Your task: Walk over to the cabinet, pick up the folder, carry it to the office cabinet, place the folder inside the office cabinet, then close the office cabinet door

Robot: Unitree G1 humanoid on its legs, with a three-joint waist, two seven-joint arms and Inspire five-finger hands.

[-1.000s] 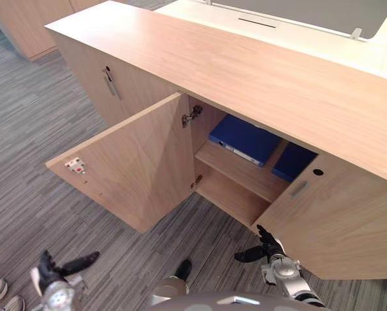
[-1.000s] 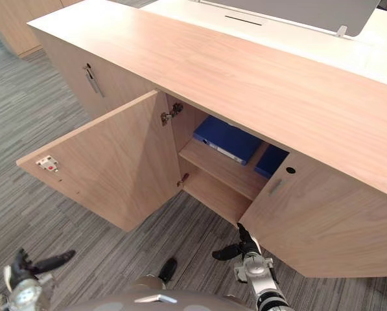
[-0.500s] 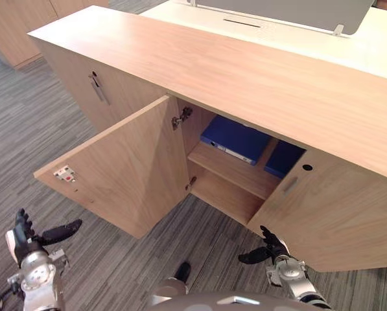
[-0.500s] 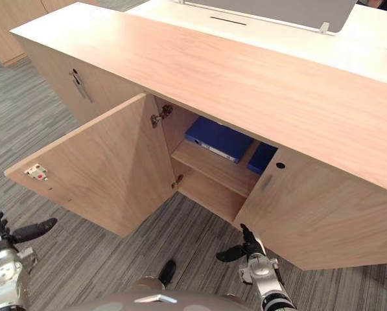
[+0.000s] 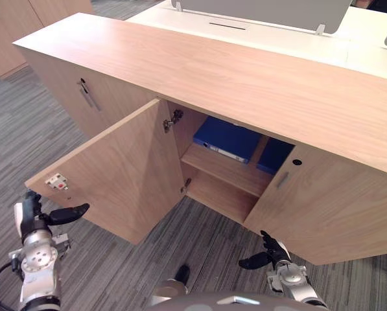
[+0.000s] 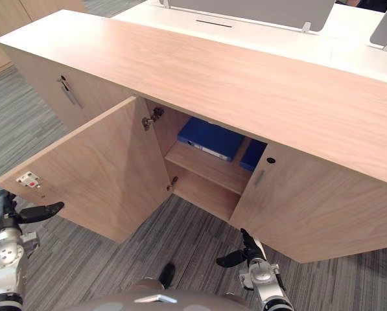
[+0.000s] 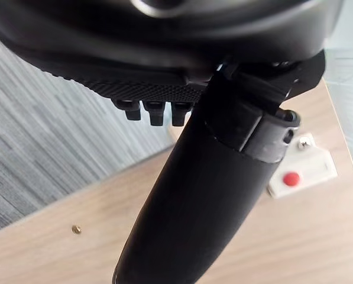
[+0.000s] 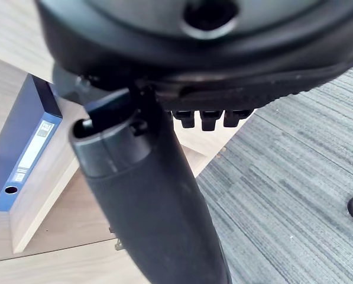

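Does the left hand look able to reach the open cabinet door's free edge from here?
Probably yes. The left hand, open, is beside the free corner of the open door, close to its white latch, with nothing between. It faces the door's inner side, so shutting it means rounding that edge.

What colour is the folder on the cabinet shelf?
The folder is blue; the right wrist view shows it best.

Blue folder (image 5: 227,138) with white spine label, lying flat on the upper shelf (image 5: 229,173) inside the light-wood office cabinet (image 5: 245,71), spine facing outward, left door (image 5: 122,172) swung wide open, second blue folder (image 5: 274,155) just beside it, partly hidden behind the right door (image 5: 323,207)
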